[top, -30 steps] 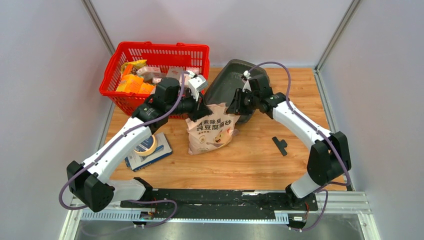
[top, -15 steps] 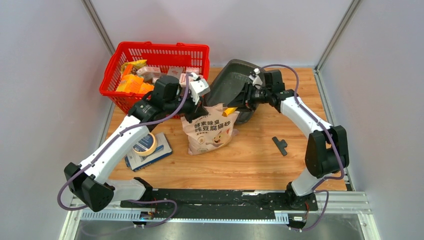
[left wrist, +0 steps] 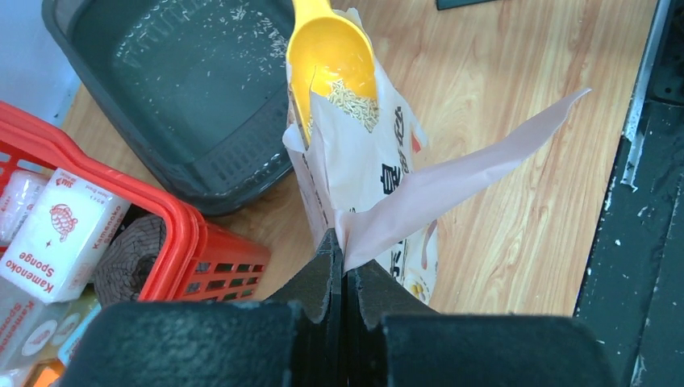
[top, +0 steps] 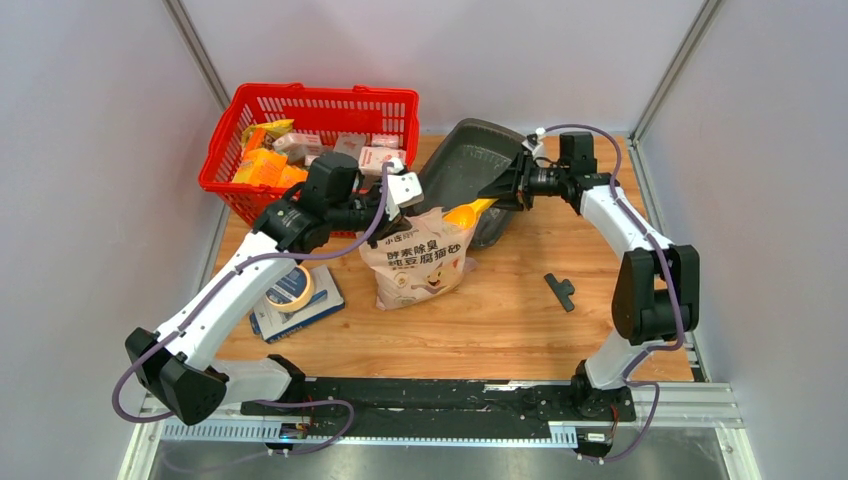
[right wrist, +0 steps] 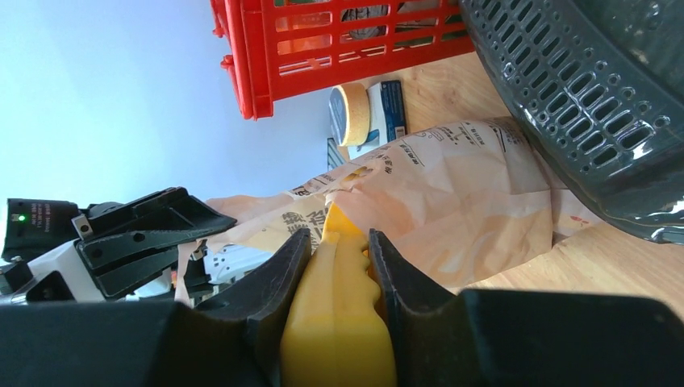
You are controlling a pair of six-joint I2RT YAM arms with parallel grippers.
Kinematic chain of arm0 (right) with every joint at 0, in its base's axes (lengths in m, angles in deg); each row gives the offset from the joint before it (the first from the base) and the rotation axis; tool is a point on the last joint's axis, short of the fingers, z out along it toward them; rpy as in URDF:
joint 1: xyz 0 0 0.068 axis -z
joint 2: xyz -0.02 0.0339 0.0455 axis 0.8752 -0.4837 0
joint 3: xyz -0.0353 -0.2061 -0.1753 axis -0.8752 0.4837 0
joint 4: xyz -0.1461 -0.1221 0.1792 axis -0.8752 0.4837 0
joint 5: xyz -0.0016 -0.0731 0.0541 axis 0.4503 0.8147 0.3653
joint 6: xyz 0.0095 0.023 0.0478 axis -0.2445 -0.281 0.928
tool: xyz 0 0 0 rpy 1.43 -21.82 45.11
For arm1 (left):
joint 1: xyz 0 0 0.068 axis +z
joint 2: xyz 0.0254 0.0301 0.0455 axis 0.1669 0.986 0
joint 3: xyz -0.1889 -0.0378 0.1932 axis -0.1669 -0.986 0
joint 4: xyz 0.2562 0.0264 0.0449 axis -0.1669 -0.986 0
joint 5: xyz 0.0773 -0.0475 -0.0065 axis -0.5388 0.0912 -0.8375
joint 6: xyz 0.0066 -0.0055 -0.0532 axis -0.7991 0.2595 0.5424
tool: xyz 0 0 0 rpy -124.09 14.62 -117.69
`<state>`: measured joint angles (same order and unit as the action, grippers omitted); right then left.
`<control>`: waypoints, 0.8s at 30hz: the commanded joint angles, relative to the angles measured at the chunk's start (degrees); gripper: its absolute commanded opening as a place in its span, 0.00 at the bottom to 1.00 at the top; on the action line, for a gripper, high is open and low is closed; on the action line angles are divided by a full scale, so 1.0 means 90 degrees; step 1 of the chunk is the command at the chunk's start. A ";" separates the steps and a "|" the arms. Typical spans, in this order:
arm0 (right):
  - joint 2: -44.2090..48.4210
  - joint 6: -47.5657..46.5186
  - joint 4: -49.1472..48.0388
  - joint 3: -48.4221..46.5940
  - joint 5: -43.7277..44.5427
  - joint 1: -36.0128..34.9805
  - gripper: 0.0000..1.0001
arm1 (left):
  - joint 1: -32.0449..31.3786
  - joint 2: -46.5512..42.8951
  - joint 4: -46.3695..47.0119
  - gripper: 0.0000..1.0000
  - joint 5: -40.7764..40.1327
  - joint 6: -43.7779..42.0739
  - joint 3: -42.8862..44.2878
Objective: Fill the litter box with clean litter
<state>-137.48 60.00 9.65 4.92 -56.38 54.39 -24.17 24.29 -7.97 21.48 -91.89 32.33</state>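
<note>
The dark grey litter box [top: 465, 170] stands tilted at the back centre, with a few scattered litter granules [left wrist: 193, 44] on its floor. The pink-beige litter bag [top: 420, 260] stands in front of it. My left gripper [left wrist: 345, 242] is shut on the bag's top edge [left wrist: 452, 173] and holds it open. My right gripper [right wrist: 339, 242] is shut on the handle of the yellow scoop [right wrist: 343, 322]. The scoop bowl [left wrist: 331, 56] sits at the bag's mouth with litter [left wrist: 351, 101] in it. The scoop also shows in the top view [top: 468, 213].
A red mesh basket [top: 305, 110] with boxes and packets stands at the back left, close to my left arm. A tape roll [top: 288, 290] lies on a blue book [top: 325, 300] at the left. A small black part [top: 561, 291] lies on the wood at the right.
My right gripper has drawn back to the right, pulling the yellow scoop up out of the bag's mouth. My left gripper still holds the bag's edge, shifted slightly left.
</note>
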 commanded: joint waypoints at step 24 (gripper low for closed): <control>-0.0353 0.1895 -0.2351 0.0819 -0.1450 0.0683 0.00 | -0.0084 0.0004 0.0260 0.00 0.0172 -0.0454 0.0556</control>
<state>-140.43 69.29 -0.28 9.27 -66.54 58.39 -24.96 25.19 -7.82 22.28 -92.85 32.92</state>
